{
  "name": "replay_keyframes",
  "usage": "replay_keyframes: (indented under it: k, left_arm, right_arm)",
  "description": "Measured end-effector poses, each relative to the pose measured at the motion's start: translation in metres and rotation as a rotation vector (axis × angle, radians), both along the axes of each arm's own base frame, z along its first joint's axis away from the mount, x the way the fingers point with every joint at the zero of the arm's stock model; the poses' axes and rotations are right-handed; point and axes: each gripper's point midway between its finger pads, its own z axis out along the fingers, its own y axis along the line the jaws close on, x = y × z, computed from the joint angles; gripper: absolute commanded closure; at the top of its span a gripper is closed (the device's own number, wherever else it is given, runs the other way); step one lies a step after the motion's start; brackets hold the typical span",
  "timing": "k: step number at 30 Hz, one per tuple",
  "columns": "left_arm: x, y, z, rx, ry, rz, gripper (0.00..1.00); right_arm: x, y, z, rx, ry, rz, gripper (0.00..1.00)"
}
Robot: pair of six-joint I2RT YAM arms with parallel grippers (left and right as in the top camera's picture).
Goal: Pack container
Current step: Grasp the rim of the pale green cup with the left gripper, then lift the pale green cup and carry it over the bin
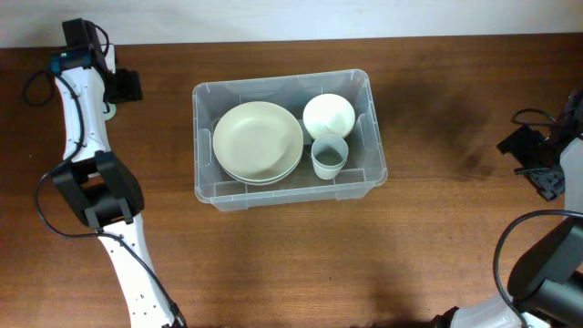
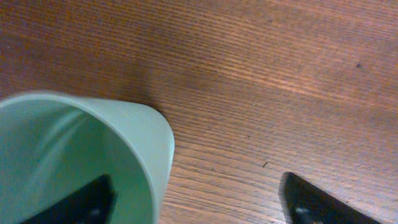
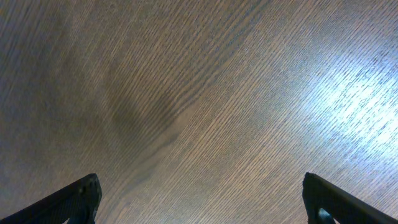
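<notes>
Left gripper [image 2: 199, 202] fingers apart, straddling green cup [image 2: 124, 143] wall (one finger inside); close squarely before lift toward container [image 1: 197, 137]; right gripper [image 3: 199, 199] spread, empty.

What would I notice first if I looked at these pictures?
The big clear box in the middle of the brown table catches the eye first, with cream plates, a white bowl and a small cup inside it. In the left wrist view, a mint-green cup fills the lower left corner, very close up.
</notes>
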Motion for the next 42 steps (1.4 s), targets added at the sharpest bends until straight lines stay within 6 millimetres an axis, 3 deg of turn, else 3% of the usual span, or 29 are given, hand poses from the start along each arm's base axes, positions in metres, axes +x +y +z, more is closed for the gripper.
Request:
replay_keyframes:
  k: [6, 11, 18, 21, 30, 36, 42]
  left_arm:
    - [-0.002, 0.002, -0.001, -0.003, 0.006, 0.006, 0.28]
    - [-0.005, 0.005, -0.002, 0.005, 0.018, 0.014, 0.41]
    - [-0.008, 0.012, -0.001, 0.041, 0.031, 0.031, 0.6]
    - [-0.009, 0.014, -0.001, 0.048, 0.033, 0.034, 0.75]
    - [-0.008, 0.015, -0.001, 0.056, 0.032, 0.036, 0.99]
    - [-0.006, 0.015, 0.008, 0.06, 0.014, 0.036, 0.99]
    - [0.007, 0.006, 0.054, 0.084, -0.078, 0.019, 0.99]
  right_arm:
    - [0.0, 0.0, 0.0, 0.0, 0.0, 0.0, 0.01]
    - [0.0, 0.0, 0.0, 0.0, 0.0, 0.0, 0.01]
    - [0.0, 0.0, 0.0, 0.0, 0.0, 0.0, 0.01]
    - [0.0, 0.0, 0.0, 0.0, 0.0, -0.001, 0.01]
    - [0.0, 0.0, 0.0, 0.0, 0.0, 0.0, 0.01]
    - [0.0, 0.0, 0.0, 0.0, 0.0, 0.0, 0.01]
    - [0.0, 0.0, 0.0, 0.0, 0.0, 0.0, 0.01]
